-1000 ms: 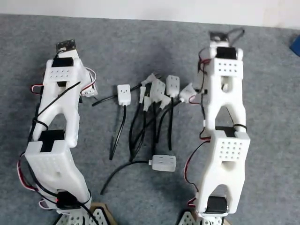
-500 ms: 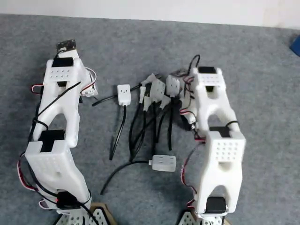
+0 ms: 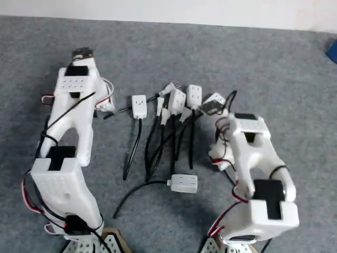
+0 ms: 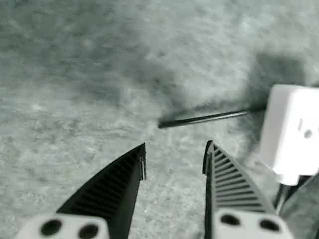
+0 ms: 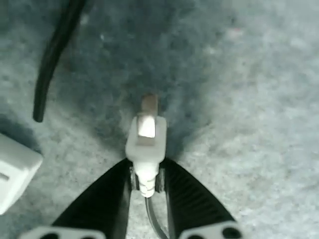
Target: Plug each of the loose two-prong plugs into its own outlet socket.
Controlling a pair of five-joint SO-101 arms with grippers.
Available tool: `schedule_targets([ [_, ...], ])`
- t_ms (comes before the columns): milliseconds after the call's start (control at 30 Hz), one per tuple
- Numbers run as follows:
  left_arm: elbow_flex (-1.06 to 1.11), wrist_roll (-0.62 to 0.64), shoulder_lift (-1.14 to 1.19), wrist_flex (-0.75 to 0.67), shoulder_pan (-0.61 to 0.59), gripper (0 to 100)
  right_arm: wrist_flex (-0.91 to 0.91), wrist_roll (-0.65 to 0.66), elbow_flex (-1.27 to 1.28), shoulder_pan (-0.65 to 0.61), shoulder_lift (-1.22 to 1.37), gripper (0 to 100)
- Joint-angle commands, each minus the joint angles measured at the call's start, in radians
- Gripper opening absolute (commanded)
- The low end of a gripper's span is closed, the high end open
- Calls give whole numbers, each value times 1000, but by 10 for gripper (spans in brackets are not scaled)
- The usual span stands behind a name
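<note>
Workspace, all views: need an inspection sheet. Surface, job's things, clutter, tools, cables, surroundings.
Surface: grey carpet-like mat, flat.
Job's things: near socket block by the left arm; middle socket block in the bunch; lone socket block nearer the arm bases; loose plugs bunched together, none seen plugged in.
Clutter: nothing seen.
Grippers: left tool open, over bare mat beside the near socket block; right tool shut on a held plug, prongs pointing away from it.
Cables: black cords overlapping, running from the bunch toward the bases.
Surroundings: pale strip along the far edge; blue object at the side.
</note>
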Motion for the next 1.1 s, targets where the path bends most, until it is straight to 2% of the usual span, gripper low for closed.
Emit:
schedule_targets([
  [0,15,-68,-28,-17,58,196,-5,-26,18,24,-47,9],
  [167,28,-83,-28,-28,73,196,-1,-103,7,21,-97,28],
  [333,28,-83,-28,-28,74,196,45,-114,8,33,-251,211],
  [400,28,-83,-28,-28,74,196,47,-107,27,28,-272,253],
  [667,30,-83,-28,-28,73,196,16,-109,84,25,-272,256],
  [900,30,-83,-28,-28,71,196,-33,-114,127,-84,-228,256],
  [1067,30,-83,-28,-28,71,196,-71,-115,96,-93,-117,256],
])
